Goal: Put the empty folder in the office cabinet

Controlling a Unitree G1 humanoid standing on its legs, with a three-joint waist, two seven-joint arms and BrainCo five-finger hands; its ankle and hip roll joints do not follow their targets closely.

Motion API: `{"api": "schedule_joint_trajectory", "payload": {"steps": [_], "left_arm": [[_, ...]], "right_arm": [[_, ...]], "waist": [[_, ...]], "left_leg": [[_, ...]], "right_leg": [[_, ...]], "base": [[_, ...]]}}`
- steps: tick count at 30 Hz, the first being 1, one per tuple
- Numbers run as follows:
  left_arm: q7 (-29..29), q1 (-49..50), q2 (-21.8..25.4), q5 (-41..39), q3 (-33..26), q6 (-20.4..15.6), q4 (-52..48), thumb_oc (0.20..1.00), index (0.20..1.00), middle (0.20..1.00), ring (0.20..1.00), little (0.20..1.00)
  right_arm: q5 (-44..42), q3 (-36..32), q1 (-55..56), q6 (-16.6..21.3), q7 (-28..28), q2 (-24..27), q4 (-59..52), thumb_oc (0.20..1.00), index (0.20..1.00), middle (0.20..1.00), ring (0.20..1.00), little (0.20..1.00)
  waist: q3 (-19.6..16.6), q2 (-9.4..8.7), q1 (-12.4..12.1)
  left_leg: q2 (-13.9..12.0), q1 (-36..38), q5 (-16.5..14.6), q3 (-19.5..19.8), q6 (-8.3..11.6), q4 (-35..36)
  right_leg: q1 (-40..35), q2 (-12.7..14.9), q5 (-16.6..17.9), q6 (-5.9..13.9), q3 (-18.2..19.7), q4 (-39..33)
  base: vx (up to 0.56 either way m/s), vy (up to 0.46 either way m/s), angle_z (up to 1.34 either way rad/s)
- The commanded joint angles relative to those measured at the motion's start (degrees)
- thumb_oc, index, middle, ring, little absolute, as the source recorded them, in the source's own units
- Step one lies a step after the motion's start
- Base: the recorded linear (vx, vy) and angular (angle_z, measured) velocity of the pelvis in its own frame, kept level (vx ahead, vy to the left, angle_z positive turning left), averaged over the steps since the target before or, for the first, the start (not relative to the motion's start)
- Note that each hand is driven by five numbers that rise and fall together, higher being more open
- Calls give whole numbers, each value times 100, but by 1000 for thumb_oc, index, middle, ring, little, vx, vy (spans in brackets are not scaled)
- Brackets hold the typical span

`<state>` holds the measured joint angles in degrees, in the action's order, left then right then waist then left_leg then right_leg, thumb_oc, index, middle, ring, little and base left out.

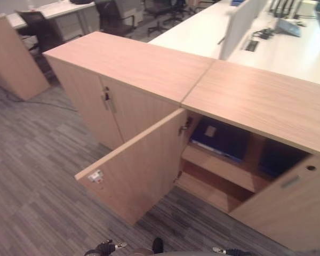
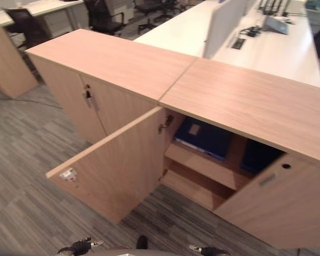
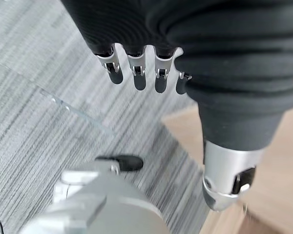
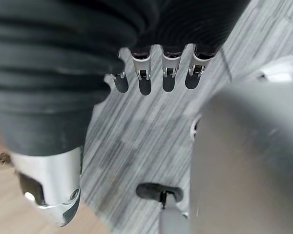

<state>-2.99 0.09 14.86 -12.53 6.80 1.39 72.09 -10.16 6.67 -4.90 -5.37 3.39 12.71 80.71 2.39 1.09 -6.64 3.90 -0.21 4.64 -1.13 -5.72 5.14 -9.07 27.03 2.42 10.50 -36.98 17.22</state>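
The wooden office cabinet [image 1: 256, 101] stands in front of me with the left door [image 1: 144, 165] swung out wide and the right door [image 1: 293, 202] shut. A blue folder [image 1: 221, 138] with a pale label sits on the upper shelf [image 1: 218, 168] at the left. A second dark blue folder [image 1: 277, 160] stands to its right, half hidden by the right door. My left hand [image 3: 136, 73] hangs over the carpet, fingers straight, holding nothing. My right hand [image 4: 151, 78] hangs the same way, open and empty.
A closed twin cabinet [image 1: 112, 101] adjoins on the left. White desks [image 1: 288, 48] with a divider panel lie behind, office chairs [image 1: 114, 18] beyond. Another wooden unit [image 1: 10, 58] stands far left. Grey striped carpet [image 1: 37, 176] spreads before the doors.
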Motion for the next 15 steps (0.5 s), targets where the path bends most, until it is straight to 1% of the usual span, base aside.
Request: {"api": "schedule_joint_trajectory", "payload": {"steps": [1,2,4,7,8,9,10,11,12,13,14,15], "left_arm": [[41,4,68,-300,-255,-130,313,1000,1000,1000,1000,1000],[53,-13,127,-344,-327,-128,331,1000,1000,1000,1000,1000],[84,-38,250,-482,-498,-112,370,1000,1000,1000,1000,1000],[83,-70,407,-706,-787,-112,358,1000,1000,1000,1000,1000],[84,-84,450,-753,-854,-126,345,1000,1000,1000,1000,1000],[104,-55,511,-839,-949,-140,358,1000,1000,1000,1000,1000],[112,-47,560,-924,-1038,-141,380,1000,1000,1000,1000,1000],[111,-12,612,-1004,-1156,-179,379,1000,1000,1000,1000,1000],[153,-15,648,-1138,-1208,-204,334,1000,1000,1000,1000,1000],[170,-57,689,-1184,-1213,-236,252,1000,1000,1000,1000,1000],[280,-186,774,-1204,-1079,-300,-104,1000,1000,1000,1000,1000],[354,-238,826,-1235,-1047,-343,-283,1000,1000,1000,1000,1000]], "right_arm": [[-188,-69,-19,39,-3,147,278,1000,1000,1000,1000,1000],[-223,-75,6,54,-19,150,272,1000,1000,1000,1000,1000],[-313,-116,26,62,-36,167,294,1000,1000,1000,1000,1000],[-369,-119,80,77,-45,150,299,1000,1000,1000,1000,1000],[-383,-130,84,86,-47,149,316,1000,1000,1000,1000,1000],[-367,-113,85,75,-33,149,352,1000,1000,1000,1000,1000],[-360,-107,70,65,-40,166,365,1000,1000,1000,1000,1000],[-342,-82,77,75,-33,174,377,1000,1000,1000,1000,1000],[-347,-100,76,95,-38,192,368,1000,1000,1000,1000,1000],[-360,-113,34,94,-47,237,350,1000,1000,1000,1000,1000],[-420,-52,-107,119,-145,361,307,1000,1000,1000,1000,1000],[-391,-17,-207,120,-207,442,322,1000,1000,1000,1000,1000]], "waist": [[1,143,-17],[43,154,15],[88,133,42],[91,27,16],[74,30,31],[52,9,24],[29,-3,11],[2,-28,-6],[27,-51,2],[150,-88,7],[407,-155,-22],[460,-180,-52]], "left_leg": [[-117,-131,-398,-86,573,-14],[-142,-102,-374,7,616,-14],[-122,-42,-359,158,658,-14],[-89,53,-385,215,711,-14],[-83,-17,-265,254,699,-14],[-118,-10,-250,266,752,-14],[-147,-3,-253,245,793,-14],[-239,9,-263,194,842,-14],[-308,6,-248,164,881,-27],[-412,-226,-299,77,951,-419],[-522,-964,-425,-80,1158,-1411],[-666,-1169,-523,-79,1243,-1746]], "right_leg": [[291,-549,-629,-143,501,-333],[344,-771,-821,-201,596,-394],[395,-1093,-978,-252,713,-497],[257,-1397,-1014,-284,722,-861],[221,-1506,-879,-324,690,-1098],[220,-1639,-894,-361,789,-1233],[218,-1704,-846,-355,859,-1380],[161,-1845,-769,-379,923,-1668],[157,-1920,-733,-386,962,-1795],[177,-1932,-712,-421,982,-1860],[275,-1887,-649,-498,992,-1923],[318,-1885,-615,-548,995,-1973]], "base": [[58,-79,49],[59,-103,64],[71,-109,85],[36,-119,50],[-35,-120,9],[-18,-122,1],[102,-222,-10],[107,-215,-9],[45,-236,-12],[-185,-217,-7],[-281,-193,7],[-277,-144,26]]}}
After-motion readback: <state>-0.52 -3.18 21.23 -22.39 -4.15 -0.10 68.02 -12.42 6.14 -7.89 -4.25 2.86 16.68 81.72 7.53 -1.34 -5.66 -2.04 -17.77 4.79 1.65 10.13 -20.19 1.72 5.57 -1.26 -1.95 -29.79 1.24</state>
